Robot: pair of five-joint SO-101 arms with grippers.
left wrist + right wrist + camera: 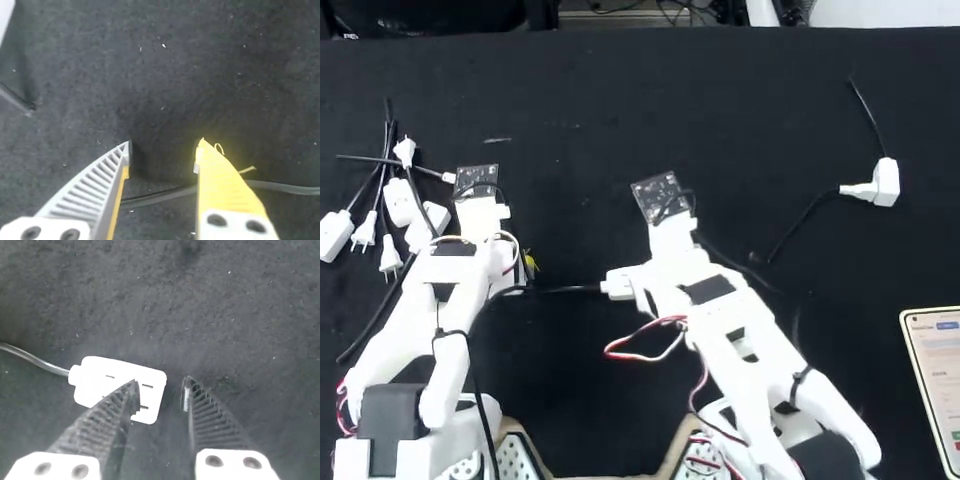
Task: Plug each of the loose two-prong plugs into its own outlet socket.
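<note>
A white outlet socket [117, 395] on a black cable lies flat on the black mat, also seen beside the right arm [616, 287]. My right gripper [160, 381] hangs open just above it, one finger [107, 425] over the socket's face and the other beside it. My left gripper [163, 144] is open with nothing in it, low over the mat; a black cable [280, 187] runs under its yellow finger [220, 185]. Several white two-prong plugs [380, 210] lie bunched at the far left. One white plug [875, 188] sits in an outlet socket at the far right.
Black cables [800, 225] trail across the mat from the right plug and from the left bunch. A device with a lit screen [935, 380] lies at the right edge. Red and white wires [640, 345] loop under the right arm.
</note>
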